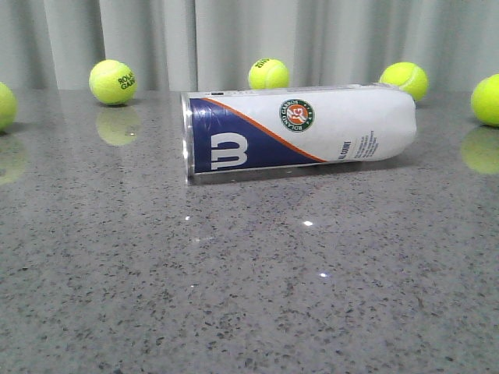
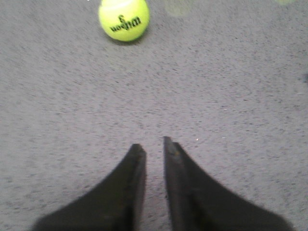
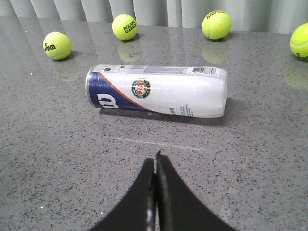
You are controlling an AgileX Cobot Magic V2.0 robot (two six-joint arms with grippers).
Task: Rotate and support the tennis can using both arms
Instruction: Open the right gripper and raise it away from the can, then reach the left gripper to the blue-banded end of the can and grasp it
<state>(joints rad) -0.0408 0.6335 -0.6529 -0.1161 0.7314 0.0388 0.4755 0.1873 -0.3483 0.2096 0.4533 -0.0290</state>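
Observation:
The tennis can (image 1: 312, 132) lies on its side on the grey stone table (image 1: 249, 296), navy "W" end to the left and frosted-white end to the right, with the round logo facing the front. In the right wrist view the tennis can (image 3: 159, 91) lies across the table beyond my right gripper (image 3: 155, 159), whose black fingers are pressed together with nothing in them, well short of the can. My left gripper (image 2: 151, 144) hovers over bare table, its fingers a narrow gap apart and empty. The can does not show in the left wrist view. Neither arm shows in the front view.
Yellow tennis balls lie along the back by the curtain: one far left (image 1: 113, 82), one behind the can (image 1: 268, 74), one behind its right end (image 1: 404, 80), one at each side edge (image 1: 487, 100). Another ball (image 2: 123, 19) lies ahead of my left gripper.

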